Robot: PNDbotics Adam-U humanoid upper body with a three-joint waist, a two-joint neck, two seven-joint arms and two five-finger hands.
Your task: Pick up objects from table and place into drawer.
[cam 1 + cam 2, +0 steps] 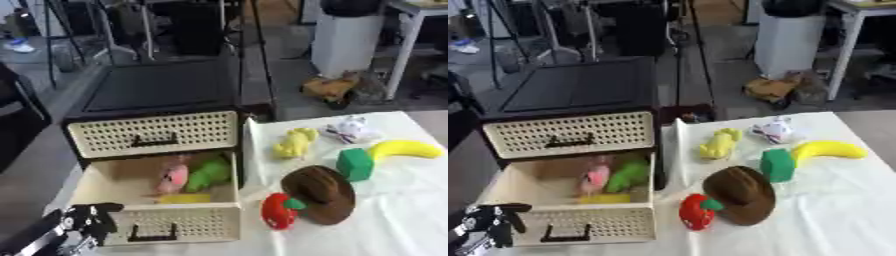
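Left hand [92, 216]: fingers curled, empty, at open drawer [166, 227] front corner. Next pick: red toy [278, 211], nearest drawer; approach from above.

Two head-cam views, stereo pair, same moment. Both are aimed down and forward from above the near table edge, moderately close. Drawer unit [153, 135] is seen at left, white-clothed table [394, 200] at right, room floor beyond at top. Scene is shared almost wholly; right eye view is shifted slightly, so items sit further left in it, e.g. banana [829, 149]. Left hand [87, 217] is caught at lower-left corner in both.
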